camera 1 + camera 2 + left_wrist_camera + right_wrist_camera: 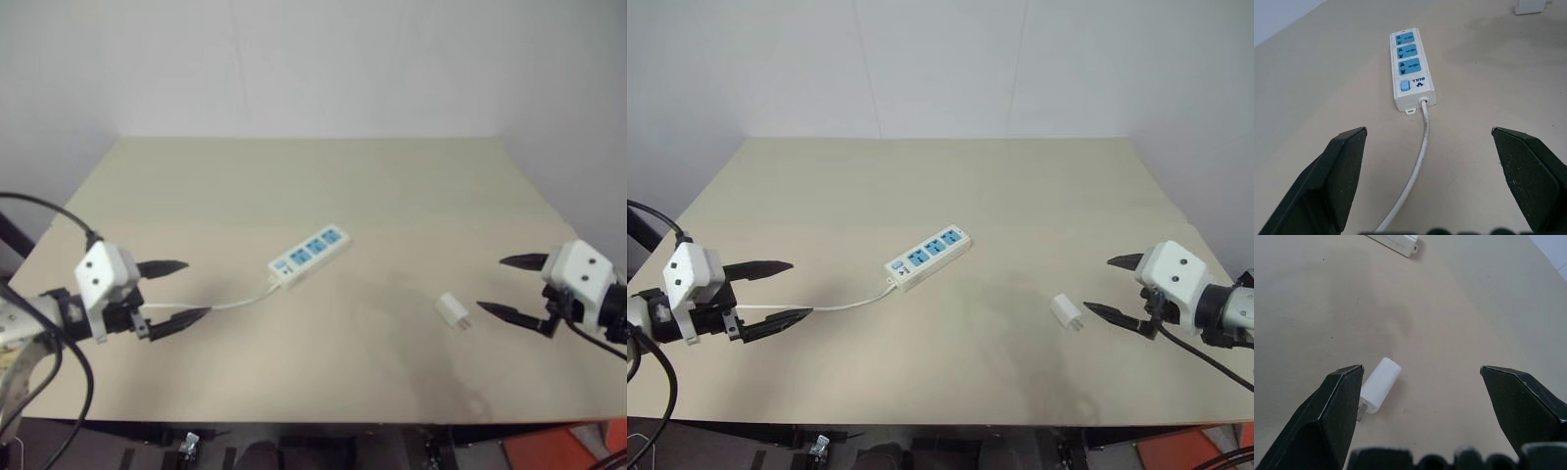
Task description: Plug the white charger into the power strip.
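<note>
One power strip [310, 256] lies slantwise near the middle of the tan table [294, 176], showing three blue sockets and one blue switch at its cord end. Its thin white cord [240, 303] runs toward the left pincer [177, 292] and passes from sight behind it. One white charger [453, 311] lies on its side, well apart from the strip and just beside the right pincer [509, 286]; its prongs are hard to make out. Both pincers hang spread wide, grasping nothing.

Beige table [294, 176] with power strip [310, 256] and white charger [453, 311].
</note>
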